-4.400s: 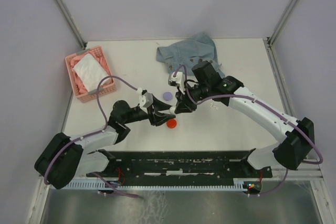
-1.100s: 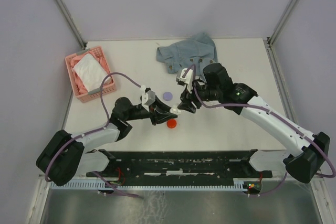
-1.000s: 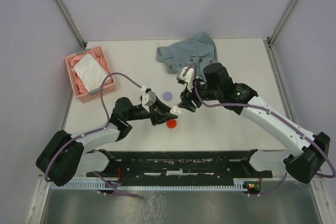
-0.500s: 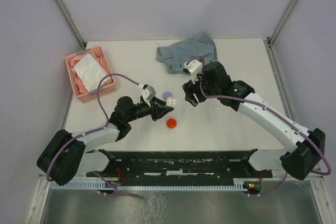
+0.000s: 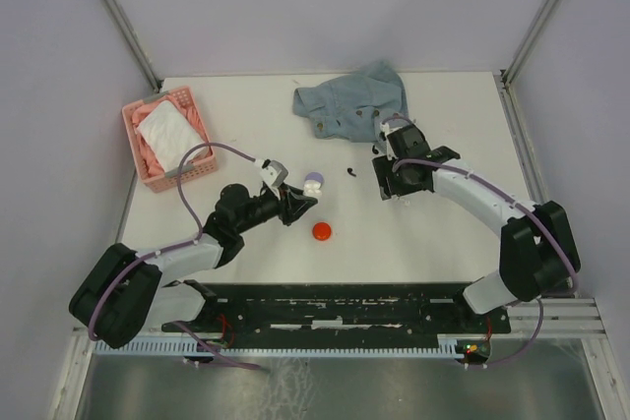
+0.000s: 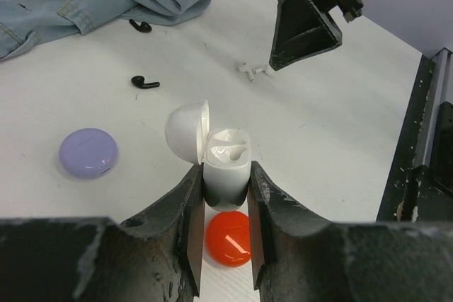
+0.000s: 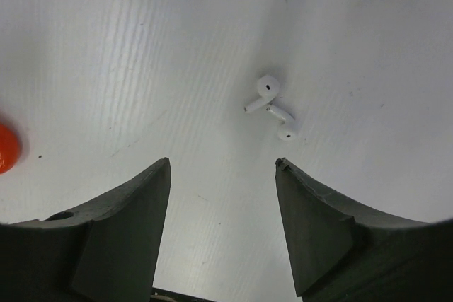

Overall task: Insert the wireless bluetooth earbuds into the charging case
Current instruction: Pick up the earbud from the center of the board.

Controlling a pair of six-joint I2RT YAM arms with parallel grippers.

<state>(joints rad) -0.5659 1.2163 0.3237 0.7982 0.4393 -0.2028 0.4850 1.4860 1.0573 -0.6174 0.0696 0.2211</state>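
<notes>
My left gripper (image 6: 226,175) is shut on an open white charging case (image 6: 228,164), held upright with its lid (image 6: 186,131) hinged back to the left. In the top view the left gripper (image 5: 306,196) holds the case (image 5: 313,187) just in front of the lilac case. Two white earbuds (image 7: 271,107) lie touching on the table just ahead of my right gripper (image 7: 223,164), which is open with nothing between its fingers. From above, the right gripper (image 5: 387,184) hovers right of centre. Two black earbuds (image 6: 145,82) (image 6: 140,26) lie near the cloth.
A shut lilac case (image 6: 88,152) and a shut red case (image 5: 322,231) sit on the table near the held case. A crumpled denim cloth (image 5: 354,97) lies at the back. A pink basket (image 5: 165,137) with cloth stands at the left.
The right gripper has pulled away from the held case, swung right and come down over the white earbuds, its jaws wider. The left gripper has shifted slightly back, the case now in it.
</notes>
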